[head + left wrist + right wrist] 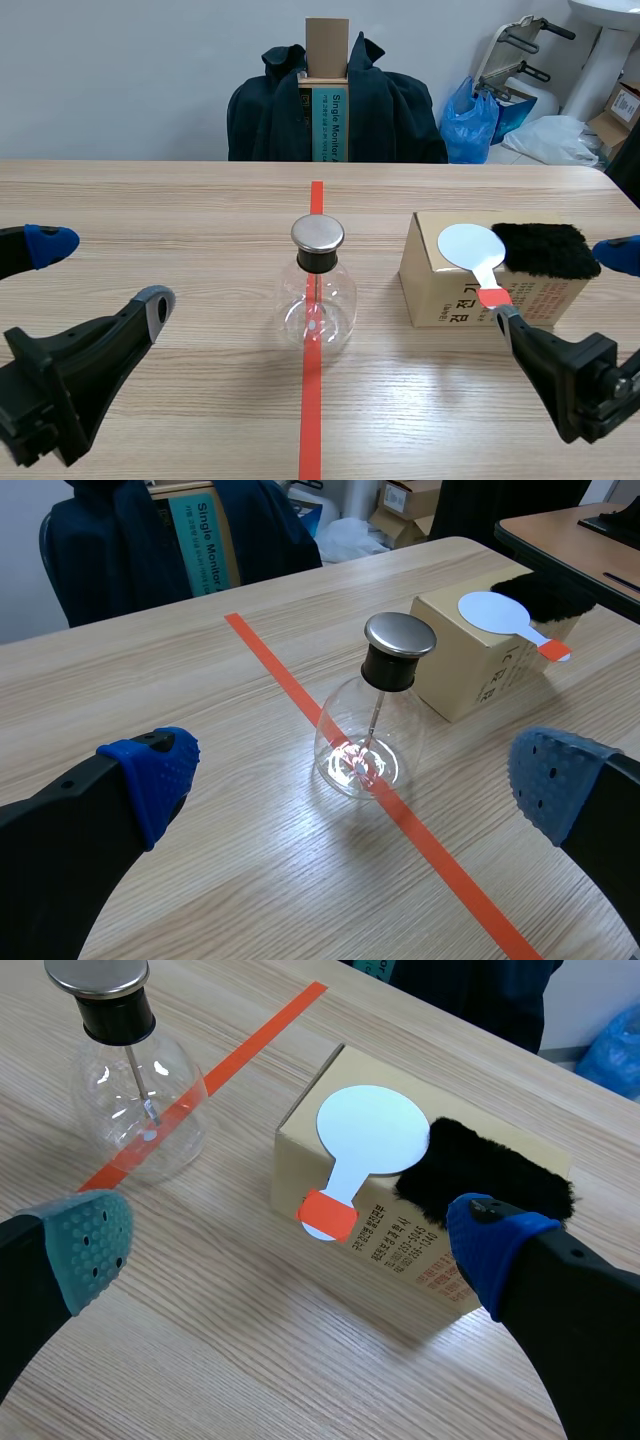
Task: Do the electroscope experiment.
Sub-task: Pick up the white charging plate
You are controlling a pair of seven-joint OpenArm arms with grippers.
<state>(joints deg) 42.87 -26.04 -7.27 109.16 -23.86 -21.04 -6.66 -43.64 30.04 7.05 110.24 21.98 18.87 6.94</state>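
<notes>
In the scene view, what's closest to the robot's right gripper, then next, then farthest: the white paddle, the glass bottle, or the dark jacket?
1. White paddle, on the box, right beside the right gripper.
2. Glass bottle, in the middle of the table.
3. Dark jacket, far back, past the table.

Light: bright, even, from overhead.
Shadows: soft, short, along the box's (440, 290) near side on the table (150, 220).
Glare: small glints on the flask (338, 312) and its cap (318, 233).

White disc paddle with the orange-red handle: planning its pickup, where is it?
In the scene view the white disc paddle lies on the tan cardboard box, right of the round glass flask and beside the black fur pad.
</notes>
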